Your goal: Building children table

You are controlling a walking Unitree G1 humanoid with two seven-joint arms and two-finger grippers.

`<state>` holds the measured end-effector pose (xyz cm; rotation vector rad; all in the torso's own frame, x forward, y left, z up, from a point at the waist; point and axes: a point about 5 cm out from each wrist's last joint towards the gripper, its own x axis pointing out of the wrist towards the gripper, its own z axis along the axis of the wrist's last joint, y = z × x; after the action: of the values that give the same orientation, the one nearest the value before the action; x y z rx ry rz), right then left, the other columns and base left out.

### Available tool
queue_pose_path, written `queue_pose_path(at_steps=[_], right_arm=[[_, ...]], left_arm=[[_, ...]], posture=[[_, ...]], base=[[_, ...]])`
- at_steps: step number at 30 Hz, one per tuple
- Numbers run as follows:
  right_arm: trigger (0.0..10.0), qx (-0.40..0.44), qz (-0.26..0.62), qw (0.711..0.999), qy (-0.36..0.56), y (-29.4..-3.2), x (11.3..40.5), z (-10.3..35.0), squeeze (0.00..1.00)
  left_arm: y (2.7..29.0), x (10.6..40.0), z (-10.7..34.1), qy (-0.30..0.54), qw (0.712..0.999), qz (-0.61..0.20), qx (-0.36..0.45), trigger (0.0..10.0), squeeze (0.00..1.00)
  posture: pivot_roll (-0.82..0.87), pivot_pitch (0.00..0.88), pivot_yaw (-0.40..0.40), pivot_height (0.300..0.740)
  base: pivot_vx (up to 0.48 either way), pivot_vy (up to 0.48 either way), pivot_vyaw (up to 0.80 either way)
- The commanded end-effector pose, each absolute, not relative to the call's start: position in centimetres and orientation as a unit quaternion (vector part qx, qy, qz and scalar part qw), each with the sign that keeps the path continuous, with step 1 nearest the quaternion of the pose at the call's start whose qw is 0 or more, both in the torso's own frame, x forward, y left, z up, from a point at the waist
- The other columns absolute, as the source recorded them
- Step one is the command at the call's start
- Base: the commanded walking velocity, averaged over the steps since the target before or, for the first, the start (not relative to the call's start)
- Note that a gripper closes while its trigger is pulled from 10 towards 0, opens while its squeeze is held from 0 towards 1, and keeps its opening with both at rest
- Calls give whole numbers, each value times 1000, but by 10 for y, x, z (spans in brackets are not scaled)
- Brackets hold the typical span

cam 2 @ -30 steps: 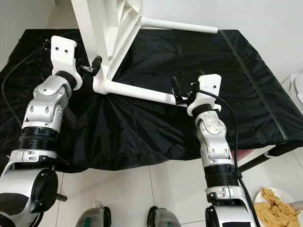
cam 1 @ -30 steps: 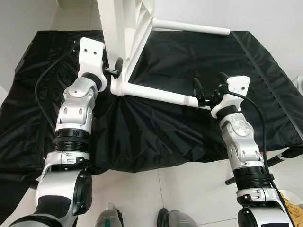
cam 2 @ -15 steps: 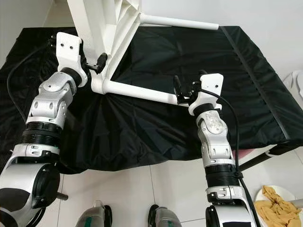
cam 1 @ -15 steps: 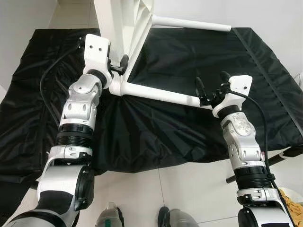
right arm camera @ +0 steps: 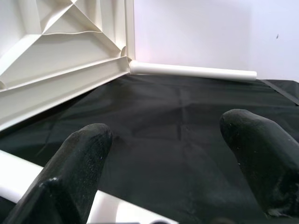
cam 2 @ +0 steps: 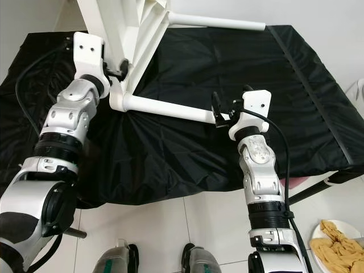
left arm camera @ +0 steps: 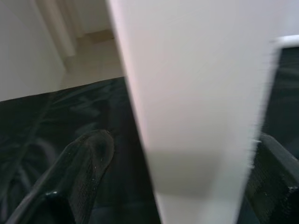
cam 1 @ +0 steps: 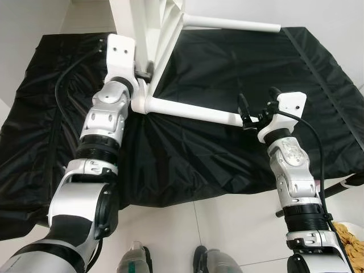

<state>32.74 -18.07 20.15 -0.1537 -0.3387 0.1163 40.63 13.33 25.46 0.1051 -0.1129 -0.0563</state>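
The white children's table top (cam 1: pixel 145 25) stands on its edge on the black cloth. Two white legs stick out of it toward the right: a near leg (cam 1: pixel 190 112) and a far leg (cam 1: pixel 233 23). My left gripper (cam 1: pixel 145 74) is at the panel's lower corner. In the left wrist view the white panel (left arm camera: pixel 196 116) sits between the two fingers (left arm camera: pixel 88 161), with a gap showing beside one finger. My right gripper (cam 1: pixel 259 103) is open just above the free end of the near leg (right arm camera: pixel 117 210), with nothing between its fingers (right arm camera: pixel 74 172).
A black cloth (cam 1: pixel 227 165) covers the low work surface, with its front edge close to my body. White tiled floor (cam 2: pixel 210 227) lies below. A plate with yellow bits (cam 2: pixel 341 250) sits on the floor at the right, near a dark bar (cam 2: pixel 310 190).
My left gripper has moved in from the left until its fingers straddle the table panel's edge. The right gripper has stayed by the end of the near leg.
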Motion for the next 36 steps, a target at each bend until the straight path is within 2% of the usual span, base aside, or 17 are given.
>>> queue_pose_path(at_steps=[1,7,25,36], right_arm=[[10000,-78,54,982,-163,-182,326,199,0],[10000,-76,50,983,-158,-181,324,196,0],[10000,-75,50,984,-155,-177,323,197,0],[10000,-73,39,984,-159,-180,316,199,0]], left_arm=[[133,408,253,-53,997,-12,60,10000,0],[133,412,258,-46,998,22,34,10000,0],[120,419,267,-49,998,19,18,10000,0],[114,421,275,-64,998,16,6,10000,0]], posture=[[-22,139,40,740],[-22,138,44,740],[-25,128,51,740],[-44,162,69,740]], base=[[0,0,0],[0,0,0],[0,0,0],[0,0,0]])
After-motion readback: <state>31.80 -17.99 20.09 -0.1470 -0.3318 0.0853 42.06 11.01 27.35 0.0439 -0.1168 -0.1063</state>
